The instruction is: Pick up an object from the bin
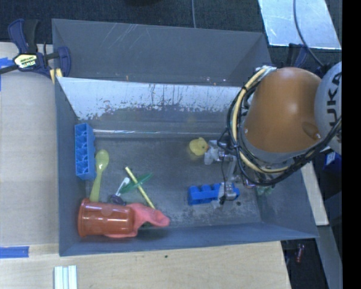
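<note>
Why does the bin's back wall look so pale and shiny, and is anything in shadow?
Camera view: light glares off the bin's far wall, leaving a pale streaked band. The arm's orange cover seems to shade the floor under it, so the gripper and the blue block beside it sit in dimmer light.

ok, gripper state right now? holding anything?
gripper: cannot be told whether open or closed; it sits low at the right end of the small blue plastic toy block, with no object seen in its grasp.
</note>
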Action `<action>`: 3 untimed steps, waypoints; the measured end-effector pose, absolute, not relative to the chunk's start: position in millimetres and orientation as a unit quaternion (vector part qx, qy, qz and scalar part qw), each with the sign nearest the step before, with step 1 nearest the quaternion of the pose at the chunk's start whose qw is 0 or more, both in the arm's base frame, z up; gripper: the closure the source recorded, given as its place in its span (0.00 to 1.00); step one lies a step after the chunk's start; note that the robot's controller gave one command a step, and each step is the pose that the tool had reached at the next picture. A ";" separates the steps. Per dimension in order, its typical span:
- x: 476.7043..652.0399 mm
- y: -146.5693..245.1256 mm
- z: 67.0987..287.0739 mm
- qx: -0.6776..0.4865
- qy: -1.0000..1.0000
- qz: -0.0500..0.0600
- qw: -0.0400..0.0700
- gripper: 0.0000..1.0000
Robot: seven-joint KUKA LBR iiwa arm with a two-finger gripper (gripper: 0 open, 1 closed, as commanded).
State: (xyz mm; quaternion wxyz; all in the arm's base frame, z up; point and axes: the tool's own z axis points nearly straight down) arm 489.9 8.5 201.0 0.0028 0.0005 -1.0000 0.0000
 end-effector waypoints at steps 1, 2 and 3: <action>491.8 8.6 204.8 0.000 -1.000 0.000 -0.001 0.00; 503.6 9.1 142.1 0.069 -0.998 0.000 -0.003 0.00; 504.9 -1.4 102.2 0.158 -0.987 0.001 -0.006 0.00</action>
